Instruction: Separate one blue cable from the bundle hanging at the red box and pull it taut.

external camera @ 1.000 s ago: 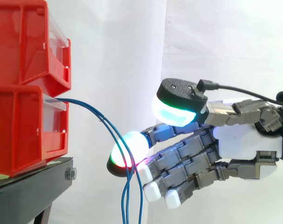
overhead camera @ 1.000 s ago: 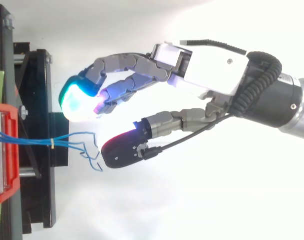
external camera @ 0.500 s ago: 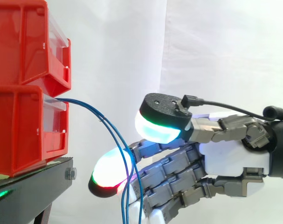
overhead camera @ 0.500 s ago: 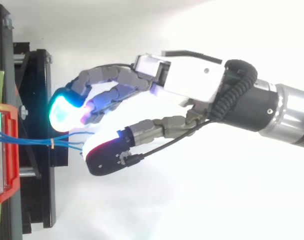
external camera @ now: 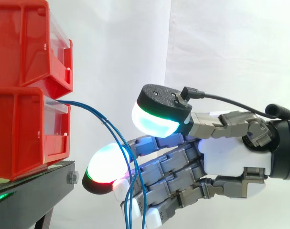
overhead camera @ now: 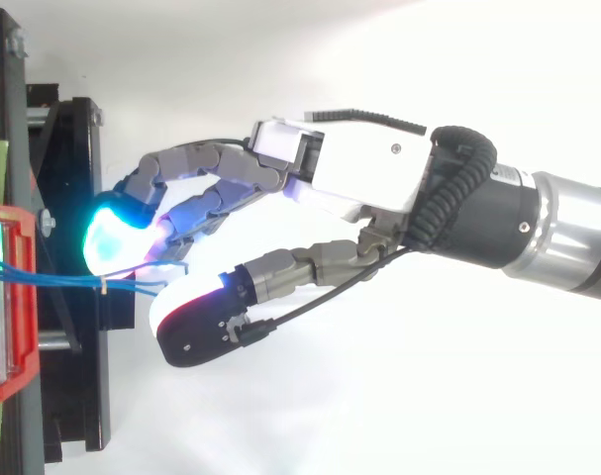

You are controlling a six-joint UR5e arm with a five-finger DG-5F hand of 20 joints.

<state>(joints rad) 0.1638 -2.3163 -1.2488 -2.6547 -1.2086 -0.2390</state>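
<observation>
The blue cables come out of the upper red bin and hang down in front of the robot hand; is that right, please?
Not quite: the side view shows the blue cables leaving the lower red bin, then hanging down in front of the robot hand.

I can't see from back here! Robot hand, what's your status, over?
Robot hand open around the blue cables, not pinching. Cables slack, none separated yet. Stand close to fingertips. Over.
</observation>
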